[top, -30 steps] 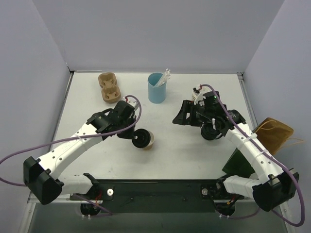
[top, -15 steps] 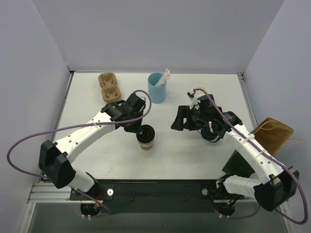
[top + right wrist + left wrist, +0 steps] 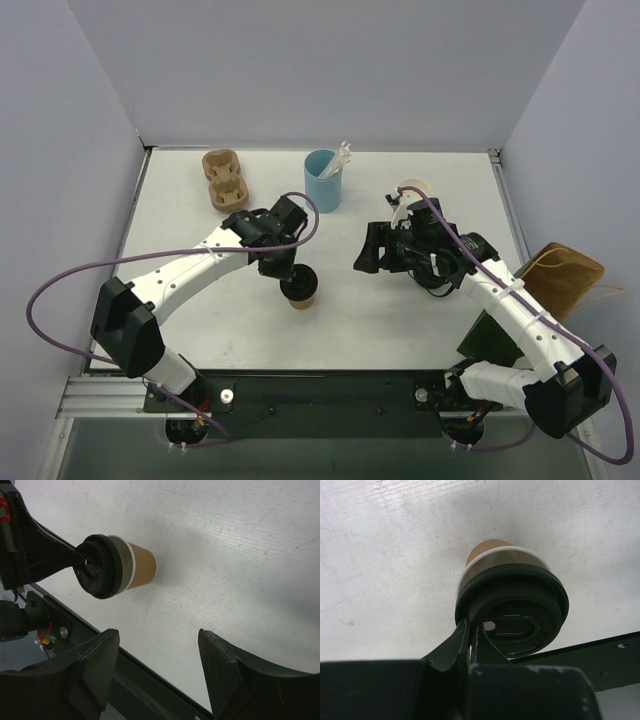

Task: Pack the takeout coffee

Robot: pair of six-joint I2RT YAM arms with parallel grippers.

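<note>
The takeout coffee is a small brown paper cup under a black lid, near the middle of the white table. My left gripper is shut on the near rim of the lid, and in the left wrist view its fingertips pinch that rim. The cup is roughly upright; I cannot tell whether its base touches the table. My right gripper hovers open to the cup's right, facing it. In the right wrist view the cup lies beyond my open gripper, apart from it.
A light-blue cup with white sticks stands at the back centre. A brown cup carrier lies at the back left. A cream paper cup stands behind the right arm. A green bag and a brown paper bag lie at the right edge.
The left arm has swung in and slightly down, bringing the coffee from tilted to roughly upright. The right gripper has shifted slightly, still open.
</note>
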